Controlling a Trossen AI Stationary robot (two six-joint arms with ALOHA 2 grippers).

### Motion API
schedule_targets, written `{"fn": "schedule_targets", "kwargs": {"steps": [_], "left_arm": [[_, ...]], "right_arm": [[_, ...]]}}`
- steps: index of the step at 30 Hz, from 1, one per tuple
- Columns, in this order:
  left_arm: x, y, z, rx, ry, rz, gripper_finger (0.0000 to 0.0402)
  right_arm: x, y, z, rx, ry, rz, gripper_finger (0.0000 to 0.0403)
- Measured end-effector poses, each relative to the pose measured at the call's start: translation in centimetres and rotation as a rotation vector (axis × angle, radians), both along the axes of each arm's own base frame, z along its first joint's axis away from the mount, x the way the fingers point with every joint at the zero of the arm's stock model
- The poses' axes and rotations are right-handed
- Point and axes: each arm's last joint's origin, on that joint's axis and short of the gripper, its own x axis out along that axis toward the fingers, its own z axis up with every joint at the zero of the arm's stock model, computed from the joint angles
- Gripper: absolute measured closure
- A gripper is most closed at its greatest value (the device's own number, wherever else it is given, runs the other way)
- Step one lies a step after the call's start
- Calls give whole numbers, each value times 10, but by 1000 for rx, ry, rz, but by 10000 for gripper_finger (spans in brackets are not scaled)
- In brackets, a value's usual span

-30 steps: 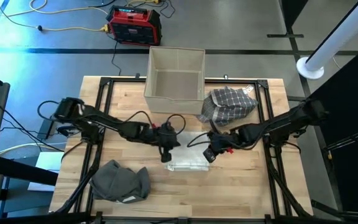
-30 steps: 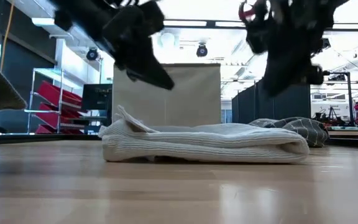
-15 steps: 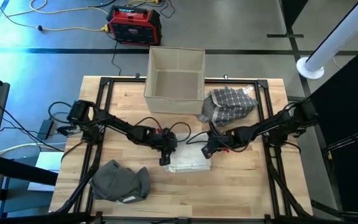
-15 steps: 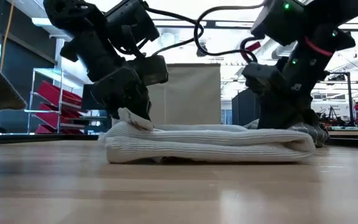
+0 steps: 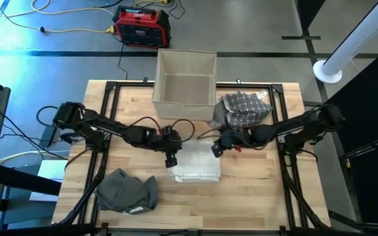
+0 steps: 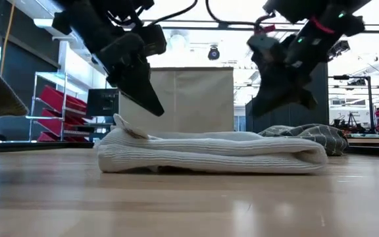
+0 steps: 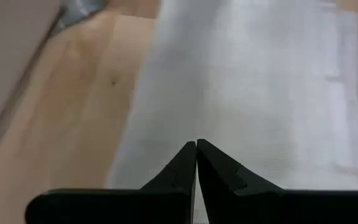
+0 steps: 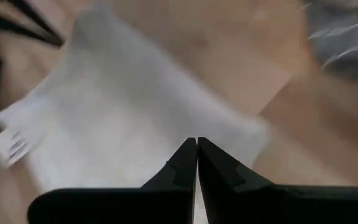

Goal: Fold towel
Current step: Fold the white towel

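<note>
Two dark, slender jointed arms, black cables looping loosely alongside. Left pincer [image 5: 170, 160] and right pincer [image 5: 216, 150]: black, tapered, wedge-shaped fingers. Small red accents near each wrist; green indicator lights.

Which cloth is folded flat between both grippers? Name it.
The white towel, a flat folded rectangle at mid-table. The grey cloth and the checked cloth lie crumpled off to the sides.

You have one white ribbed towel [image 5: 195, 168] lying flat on the table [image 5: 254, 196], folded into a compact layered rectangle, just in front of the beige bin [image 5: 185, 77]. One corner stands up slightly at its left end.
</note>
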Motion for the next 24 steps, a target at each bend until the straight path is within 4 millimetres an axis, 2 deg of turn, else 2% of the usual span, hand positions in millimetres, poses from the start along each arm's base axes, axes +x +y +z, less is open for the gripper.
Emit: {"fn": "schedule_targets", "kwargs": {"steps": [3,6,8,12,18,24], "left_arm": [[-1,4,-15,7,61,12,394],[-3,7,-30,14,122,24,394],[-4,9,-40,17,159,29,394],[-5,9,-44,12,171,24,394],[-11,10,-24,11,125,34,394],[-18,11,10,-21,-9,46,394]], "right_arm": [[-1,0,-6,-2,38,-2,403],[-4,0,-1,-6,39,-3,403],[-5,-1,9,-20,1,-11,403],[-11,-1,34,-33,-95,-13,403],[-23,0,71,-54,-248,18,403],[-31,1,86,-71,-308,10,403]]}}
